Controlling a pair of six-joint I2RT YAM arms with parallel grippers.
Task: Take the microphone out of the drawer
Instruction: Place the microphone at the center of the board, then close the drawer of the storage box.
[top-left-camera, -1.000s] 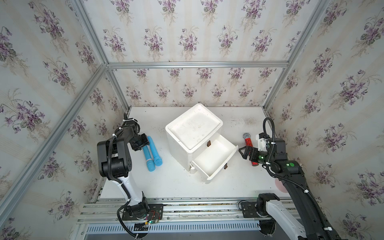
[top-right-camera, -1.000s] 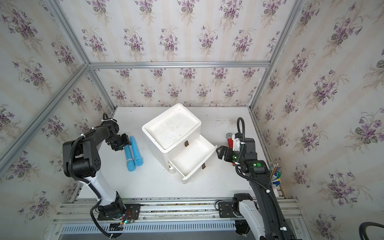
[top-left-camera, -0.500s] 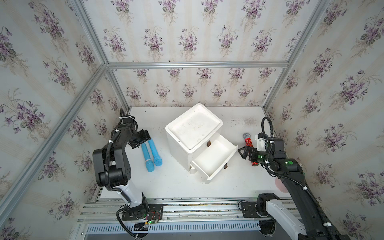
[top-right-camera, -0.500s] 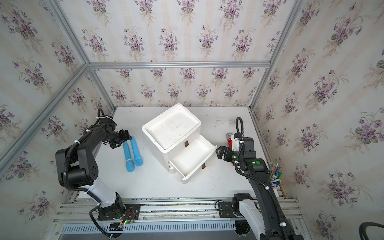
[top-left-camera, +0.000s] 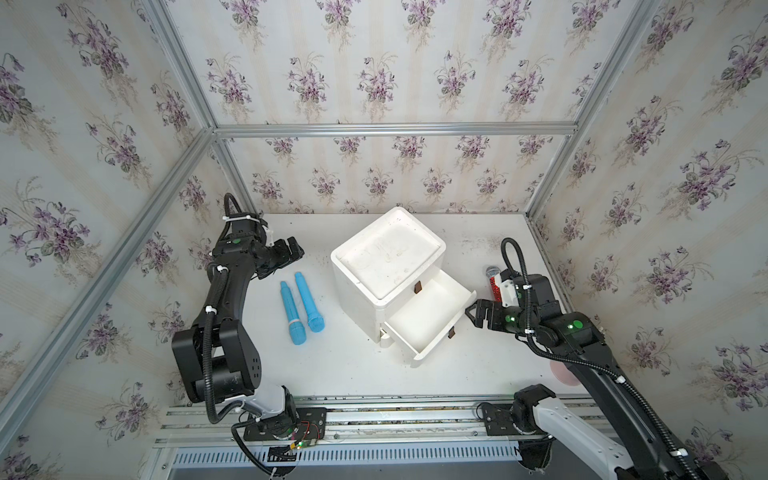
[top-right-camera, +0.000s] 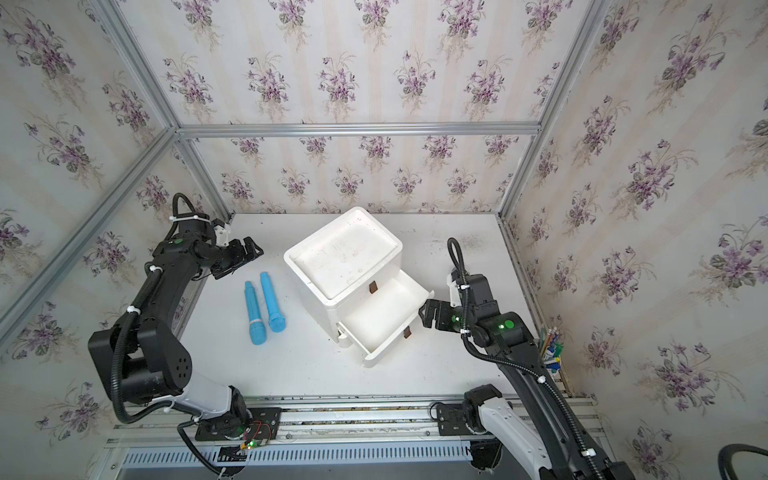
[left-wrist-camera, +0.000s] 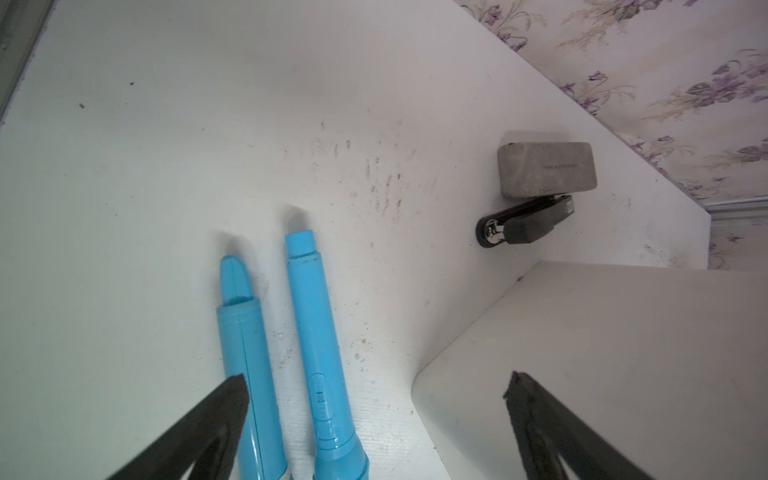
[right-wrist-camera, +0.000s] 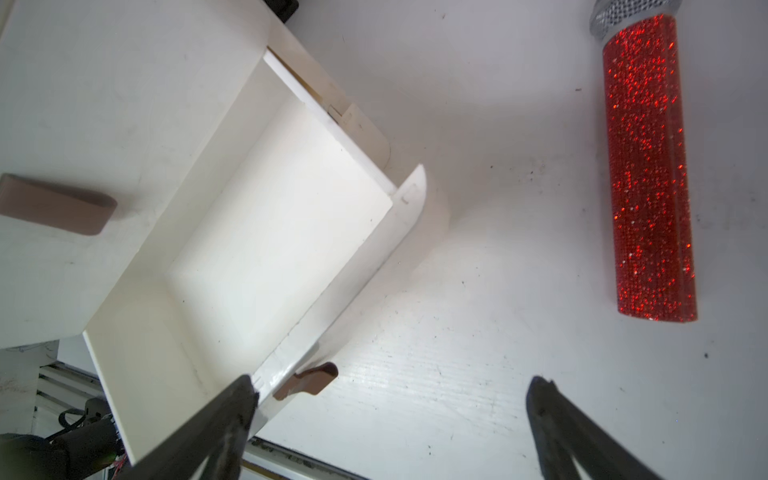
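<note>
Red glitter microphone (right-wrist-camera: 648, 166) with a silver mesh head, lying flat on the white table (top-left-camera: 353, 374) to the right of the cabinet (top-left-camera: 388, 253), outside the drawer (top-left-camera: 424, 316), mesh end toward the back wall; in a top view (top-left-camera: 493, 280) partly hidden by the right wrist. To the cabinet's left, two more in plain blue: outer blue microphone (top-left-camera: 292, 313) and inner blue microphone (top-left-camera: 308, 303), side by side, nearly parallel, round heads toward the front rail. Left gripper (top-left-camera: 296, 251) above their tail ends, fingers spread wide, nothing between them. Right gripper (top-left-camera: 471, 316) between the red glitter microphone and the drawer's front corner, fingers likewise wide apart and holding nothing; contact with the drawer impossible to judge. Table edge and wall frame close on the red one's side away from the cabinet; a bare strip of table between it and the drawer; broad bare table in front of the cabinet up to the rail. Drawer pulled out of the cabinet toward the right arm, only its bare white floor showing, a brown tab (top-left-camera: 451, 332) on its front. Behind the cabinet, near the back wall, a grey block (left-wrist-camera: 546, 168) with a black clip-like tool (left-wrist-camera: 523, 222) right against it.
</note>
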